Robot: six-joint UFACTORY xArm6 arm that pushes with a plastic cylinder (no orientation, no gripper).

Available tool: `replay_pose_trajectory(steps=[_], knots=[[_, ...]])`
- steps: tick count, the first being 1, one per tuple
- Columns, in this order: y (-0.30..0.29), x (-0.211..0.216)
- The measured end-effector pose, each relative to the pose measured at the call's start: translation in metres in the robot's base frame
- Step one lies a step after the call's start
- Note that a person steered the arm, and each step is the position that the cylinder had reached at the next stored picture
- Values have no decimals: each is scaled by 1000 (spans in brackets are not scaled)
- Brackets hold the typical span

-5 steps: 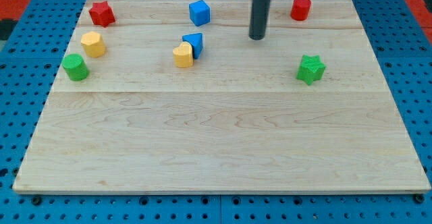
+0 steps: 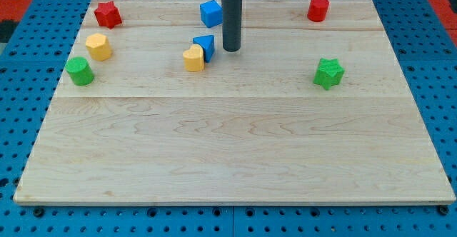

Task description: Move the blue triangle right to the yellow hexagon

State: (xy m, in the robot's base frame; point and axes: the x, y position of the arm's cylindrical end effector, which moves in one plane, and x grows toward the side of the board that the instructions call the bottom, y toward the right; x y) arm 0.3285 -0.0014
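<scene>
My tip (image 2: pixel 230 49) is sitting on the wooden board (image 2: pixel 235 151) in the upper middle of the frame, just to the right of the blue triangle (image 2: pixel 205 45), with a small gap showing between them. There are no fingers here, only a straight dark rod, so nothing is being held. The blue triangle is touching a yellow block (image 2: pixel 193 58), which is lying at its lower left. A blue cube (image 2: pixel 211 13) is sitting above them, near the board's top edge. The yellow hexagon (image 2: pixel 98 46) is waiting far off at the upper left, between a red star (image 2: pixel 107 13) and a green block (image 2: pixel 80 71). A red block (image 2: pixel 318 8) is resting at the upper right, and a green star (image 2: pixel 328 73) is sitting below it.
</scene>
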Motion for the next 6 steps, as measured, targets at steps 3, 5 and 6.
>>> replay_pose_trajectory(steps=[3, 5, 6], knots=[[-77, -10], [-167, -27], [-172, -27]])
